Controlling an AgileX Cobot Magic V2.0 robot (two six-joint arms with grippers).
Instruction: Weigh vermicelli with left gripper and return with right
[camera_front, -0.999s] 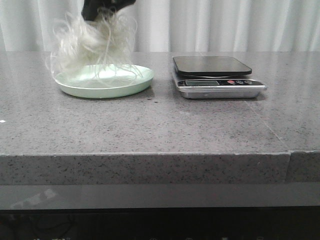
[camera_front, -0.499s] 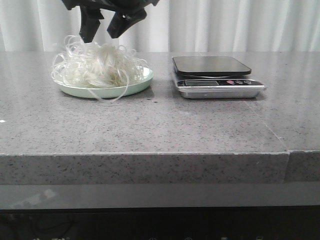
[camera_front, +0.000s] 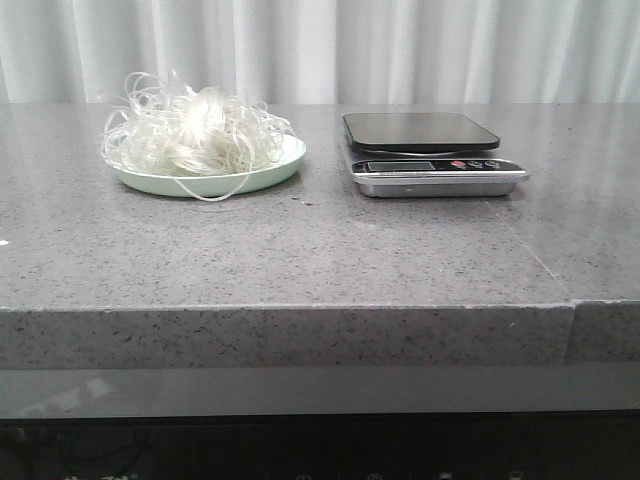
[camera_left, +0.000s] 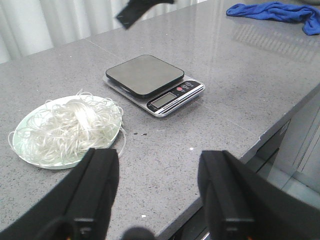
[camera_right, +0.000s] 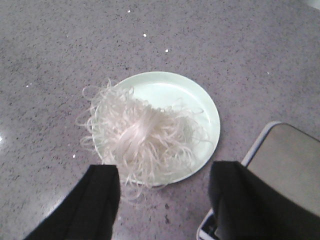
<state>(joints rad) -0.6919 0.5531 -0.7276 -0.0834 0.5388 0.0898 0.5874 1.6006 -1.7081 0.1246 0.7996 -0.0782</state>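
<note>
The right gripper (camera_right: 162, 200) hung open and empty above the fluffy nest of white vermicelli strands (camera_right: 145, 137), which lay on the pale green round plate (camera_right: 207, 112). The left gripper (camera_left: 160, 192) was open too, well back from the plate. A black-topped steel kitchen scale (camera_front: 425, 150) stood beside the plate on the grey speckled stone counter (camera_front: 300, 250).

the right gripper (camera_right: 162, 200) has let go and risen away, leaving the vermicelli (camera_front: 190, 135) settled on the plate (camera_front: 275, 170).

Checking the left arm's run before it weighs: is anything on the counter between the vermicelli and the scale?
Nothing visible. The vermicelli sits on the green plate; bare counter separates it from the scale, whose platform is empty.
</note>
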